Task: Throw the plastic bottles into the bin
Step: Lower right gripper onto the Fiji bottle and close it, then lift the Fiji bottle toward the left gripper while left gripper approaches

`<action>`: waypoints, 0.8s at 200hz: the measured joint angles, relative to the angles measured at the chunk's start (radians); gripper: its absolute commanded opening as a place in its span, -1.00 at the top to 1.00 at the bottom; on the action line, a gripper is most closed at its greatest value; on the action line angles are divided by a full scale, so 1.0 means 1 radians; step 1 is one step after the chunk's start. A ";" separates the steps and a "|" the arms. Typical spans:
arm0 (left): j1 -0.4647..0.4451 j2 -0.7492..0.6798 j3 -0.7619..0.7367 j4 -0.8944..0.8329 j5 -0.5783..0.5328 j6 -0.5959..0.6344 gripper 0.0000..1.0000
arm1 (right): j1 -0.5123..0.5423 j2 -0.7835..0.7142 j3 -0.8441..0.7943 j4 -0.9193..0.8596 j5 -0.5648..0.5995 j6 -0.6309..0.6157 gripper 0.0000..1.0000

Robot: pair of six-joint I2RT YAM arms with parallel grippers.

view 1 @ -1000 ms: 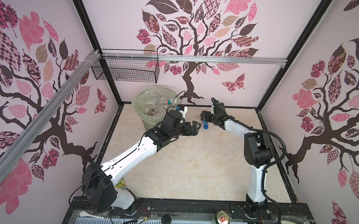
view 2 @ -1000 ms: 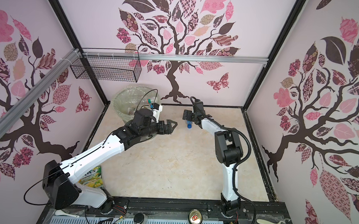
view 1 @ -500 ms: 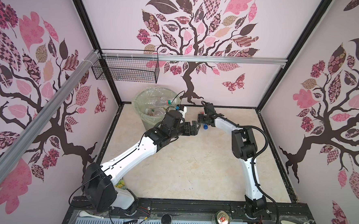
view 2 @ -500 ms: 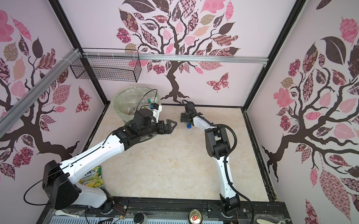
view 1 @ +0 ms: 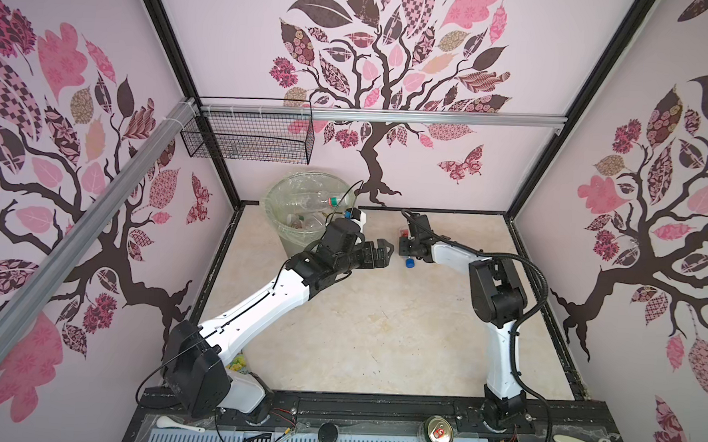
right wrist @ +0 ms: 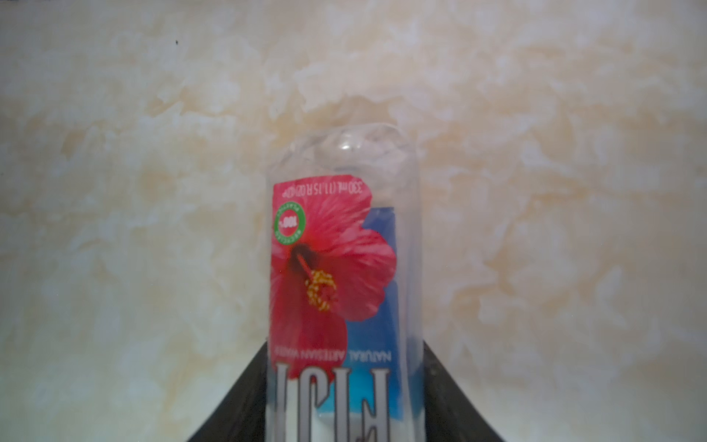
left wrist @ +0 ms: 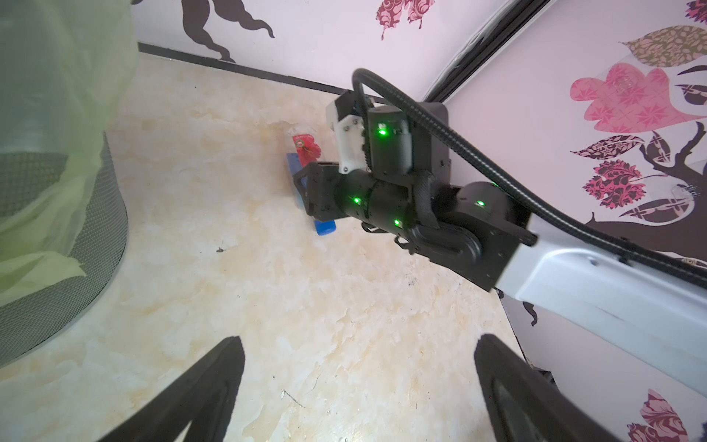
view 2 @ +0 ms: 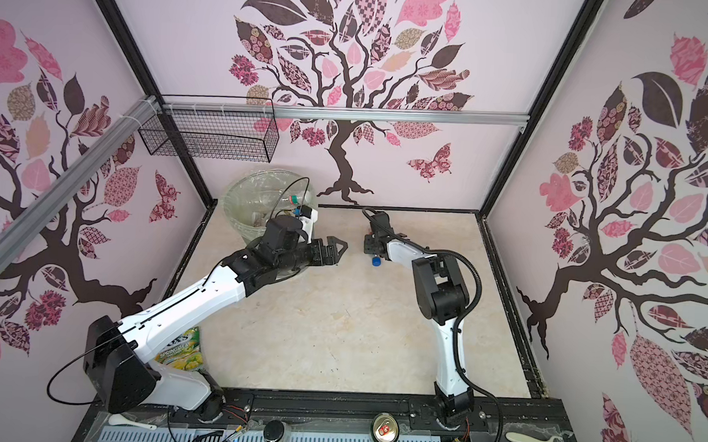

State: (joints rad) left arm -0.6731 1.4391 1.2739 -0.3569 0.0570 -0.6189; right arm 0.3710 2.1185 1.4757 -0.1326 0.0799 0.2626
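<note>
Pressing the right fingers (right wrist: 237, 413) against both flanks of one plastic bottle (right wrist: 336, 268), so clamped on it by the look of the wrist view. Holding the left fingers (left wrist: 206, 386) spread wide, empty, above the counter (view 1: 379, 335) between bottle and bin.

At the back-left corner in both top views: the bin (view 1: 277, 222), already loaded with other bottles (view 1: 303, 205).

Flat on the counter, just right of the left fingers: the gripped bottle, long axis roughly front to back, blue cap (view 1: 409, 263) toward the front, clear base toward the back wall. Gripped crosswise, nearer the cap end.

Probably calls for a lift by the right arm (view 1: 494, 296), then a carry leftward, past the left fingers, to the bin.
</note>
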 measured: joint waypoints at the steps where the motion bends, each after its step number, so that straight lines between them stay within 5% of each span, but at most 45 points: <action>1: 0.000 0.001 0.001 -0.001 0.000 0.000 -0.97 | 0.000 -0.007 -0.010 0.002 -0.002 0.002 -0.03; 65: 0.000 0.096 0.105 -0.058 -0.003 -0.048 -0.96 | -0.001 -0.463 -0.395 0.034 -0.167 0.091 -0.07; 113: 0.000 0.166 0.178 -0.066 0.011 -0.090 -0.97 | -0.001 -0.755 -0.470 0.045 -0.285 0.122 -0.06; 160: -0.008 0.208 0.227 -0.049 0.045 -0.132 -0.96 | 0.018 -0.861 -0.489 0.039 -0.353 0.154 -0.07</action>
State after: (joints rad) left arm -0.6807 1.6474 1.5013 -0.4061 0.1017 -0.7513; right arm 0.3893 1.2575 0.9871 -0.0940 -0.2729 0.4171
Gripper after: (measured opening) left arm 0.983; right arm 0.536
